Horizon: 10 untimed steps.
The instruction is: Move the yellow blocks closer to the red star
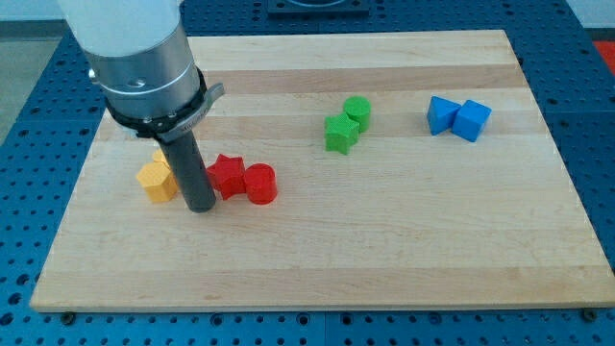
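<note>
The red star lies left of the board's middle, touching a red cylinder on its right. A yellow block sits at the view's left, with a second yellow block just behind it, partly hidden by the rod. My tip stands between the yellow blocks and the red star, close to the star's left side and just right of the front yellow block.
A green star and a green cylinder touch each other above the middle. Two blue blocks sit side by side at the upper right. The wooden board ends near all four edges of the view.
</note>
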{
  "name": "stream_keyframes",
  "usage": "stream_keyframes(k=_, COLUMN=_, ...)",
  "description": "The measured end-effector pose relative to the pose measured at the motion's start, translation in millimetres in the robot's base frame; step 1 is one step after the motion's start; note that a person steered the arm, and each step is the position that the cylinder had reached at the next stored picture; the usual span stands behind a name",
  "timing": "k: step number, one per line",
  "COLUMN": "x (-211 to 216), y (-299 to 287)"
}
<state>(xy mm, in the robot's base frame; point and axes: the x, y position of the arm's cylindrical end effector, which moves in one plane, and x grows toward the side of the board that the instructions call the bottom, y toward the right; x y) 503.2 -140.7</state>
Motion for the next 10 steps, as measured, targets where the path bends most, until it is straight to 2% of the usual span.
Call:
stream_keyframes(k=3, x=-27, y=10)
stream_keyframes(k=5, x=29, y=-6)
stream_keyframes(k=6, x=34, y=-52)
stream_keyframes(k=7, x=21, y=-115)
stream_keyframes(k=8, x=-5, y=-146)
stream_keyframes(k=10, x=-26, y=-135)
